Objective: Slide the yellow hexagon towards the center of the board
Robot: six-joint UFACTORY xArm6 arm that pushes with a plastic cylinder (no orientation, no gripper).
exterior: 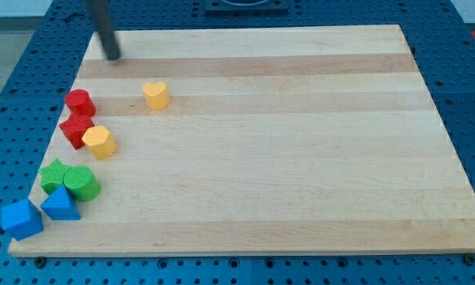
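- Pale wooden tabletop (pixel 285 150), grain banding running left to right, is carrying chunky matte blocks.
- Yellow hexagon (pixel 100 142) is sitting near the view's left edge, touching a red star-like block (pixel 75 129); no long axis is discernible.
- Yellow heart (pixel 155 94) is lying apart, lobes facing the view's top.
- My tip (pixel 113 57) is resting low over the table, well beyond the hexagon; no pincer is showing.

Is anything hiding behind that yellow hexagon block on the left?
Touching the yellow hexagon on its upper-left is a red block; the hexagon covers part of it. Nothing else shows behind. My tip is low over the table, well beyond them, touching neither.
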